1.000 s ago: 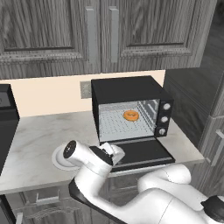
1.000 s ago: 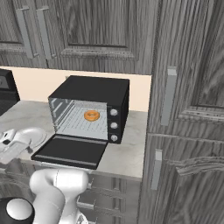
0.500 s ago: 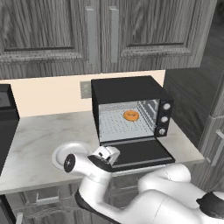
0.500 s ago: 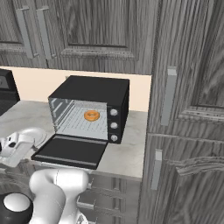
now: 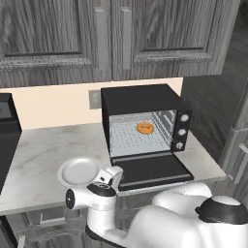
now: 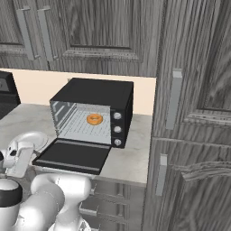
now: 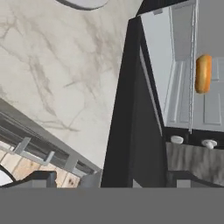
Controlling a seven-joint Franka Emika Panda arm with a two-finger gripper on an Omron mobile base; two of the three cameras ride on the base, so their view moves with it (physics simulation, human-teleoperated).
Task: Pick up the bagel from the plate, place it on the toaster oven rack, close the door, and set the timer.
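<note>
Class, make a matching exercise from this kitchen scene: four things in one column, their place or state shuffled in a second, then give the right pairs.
Things:
1. bagel
2. plate
3. door
4. knobs

States:
A. bare, on the counter left of the oven
B. folded down flat, open
C. on the rack inside the oven
D. in a column on the oven's right front

Pairs: 1-C, 2-A, 3-B, 4-D

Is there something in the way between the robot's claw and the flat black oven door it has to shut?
Nothing visible is. The gripper hangs beside the front left corner of the open flat black door, with only air between. The orange-brown bagel already lies on the silver wire rack.
</note>
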